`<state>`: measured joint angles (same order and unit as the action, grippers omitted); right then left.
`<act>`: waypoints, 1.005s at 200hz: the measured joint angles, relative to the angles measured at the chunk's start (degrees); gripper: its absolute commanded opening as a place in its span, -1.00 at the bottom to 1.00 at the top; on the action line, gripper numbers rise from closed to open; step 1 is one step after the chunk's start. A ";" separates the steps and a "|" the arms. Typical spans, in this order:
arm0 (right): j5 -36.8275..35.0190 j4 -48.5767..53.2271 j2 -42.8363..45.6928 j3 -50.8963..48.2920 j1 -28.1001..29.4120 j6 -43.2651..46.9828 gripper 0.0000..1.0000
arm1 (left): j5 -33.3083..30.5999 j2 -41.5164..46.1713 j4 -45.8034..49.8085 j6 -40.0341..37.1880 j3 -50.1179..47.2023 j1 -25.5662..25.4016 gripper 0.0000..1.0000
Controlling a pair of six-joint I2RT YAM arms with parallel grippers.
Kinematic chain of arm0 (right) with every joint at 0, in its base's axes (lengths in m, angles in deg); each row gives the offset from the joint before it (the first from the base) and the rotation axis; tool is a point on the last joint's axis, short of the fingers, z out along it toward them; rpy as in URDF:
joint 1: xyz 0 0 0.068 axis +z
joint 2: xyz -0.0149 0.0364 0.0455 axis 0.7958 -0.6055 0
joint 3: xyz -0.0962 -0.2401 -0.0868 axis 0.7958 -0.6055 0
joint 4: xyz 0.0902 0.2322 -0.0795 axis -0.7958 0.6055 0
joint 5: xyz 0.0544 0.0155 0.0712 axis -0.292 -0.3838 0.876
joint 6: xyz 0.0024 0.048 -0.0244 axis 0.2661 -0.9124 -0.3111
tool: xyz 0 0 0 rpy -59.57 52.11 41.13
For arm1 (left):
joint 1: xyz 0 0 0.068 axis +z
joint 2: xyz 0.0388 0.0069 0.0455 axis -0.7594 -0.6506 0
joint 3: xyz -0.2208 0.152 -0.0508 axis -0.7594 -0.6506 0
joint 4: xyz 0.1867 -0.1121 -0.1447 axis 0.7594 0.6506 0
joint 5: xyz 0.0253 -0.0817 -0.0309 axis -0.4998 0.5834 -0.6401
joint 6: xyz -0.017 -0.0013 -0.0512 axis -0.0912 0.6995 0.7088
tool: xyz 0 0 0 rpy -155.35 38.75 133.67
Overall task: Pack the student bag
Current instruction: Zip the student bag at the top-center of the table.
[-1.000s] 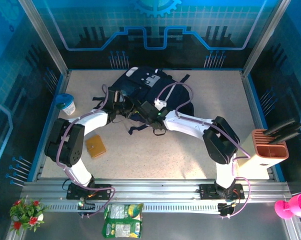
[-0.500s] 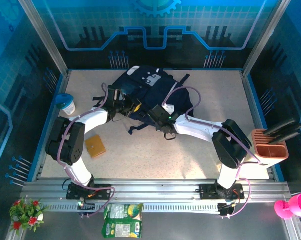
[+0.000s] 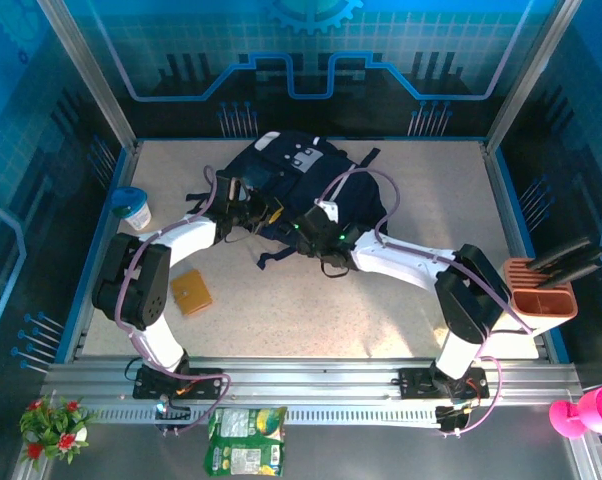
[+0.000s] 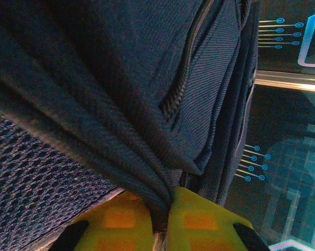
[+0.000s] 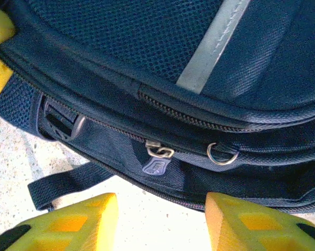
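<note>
Table (image 3: 331, 320): speckled, set in a blue-walled cell, with the student bag (image 3: 311, 180) laid flat toward its far side.
Left gripper (image 4: 165, 219): clenched on a fold of the bag's fabric, likely so it is braced.
Right gripper (image 5: 161, 209): parted and empty, lined up just short of the zipper pull (image 5: 156, 159).
Open room: bare table is left along the bag's near edge, where a loose strap (image 5: 68, 183) lies.

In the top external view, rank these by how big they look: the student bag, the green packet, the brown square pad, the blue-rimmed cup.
Largest to smallest:
1. student bag
2. green packet
3. brown square pad and blue-rimmed cup: these look about alike, so I leave them unranked.
</note>
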<state>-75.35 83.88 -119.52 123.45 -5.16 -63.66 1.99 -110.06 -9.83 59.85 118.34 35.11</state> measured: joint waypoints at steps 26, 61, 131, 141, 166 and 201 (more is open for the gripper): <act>-0.83 1.64 -2.34 3.23 0.00 -3.04 -0.18 | 0.00 0.00 0.00 0.00 0.00 0.00 -1.00; -1.44 2.75 -3.32 3.34 0.00 -5.49 -0.27 | 0.00 0.00 0.00 0.00 0.00 0.00 -1.00; -1.31 3.15 -5.70 3.65 -0.55 -6.93 -0.29 | 0.20 0.00 -0.02 0.00 0.00 0.11 -1.00; -1.22 2.95 -6.23 4.00 -0.79 -6.73 -0.29 | 0.20 0.00 0.00 0.00 0.00 0.11 -1.00; -1.22 1.86 -7.37 4.48 -1.27 -4.76 -0.30 | 0.20 0.00 0.00 0.00 0.00 0.11 -1.00; -1.18 1.46 -8.09 4.72 -1.42 -1.20 -0.54 | 0.17 0.00 -0.02 0.00 0.00 0.24 -1.00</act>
<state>-76.53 85.34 -127.61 128.17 -6.58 -64.86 2.17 -110.06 -9.85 59.85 118.34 35.35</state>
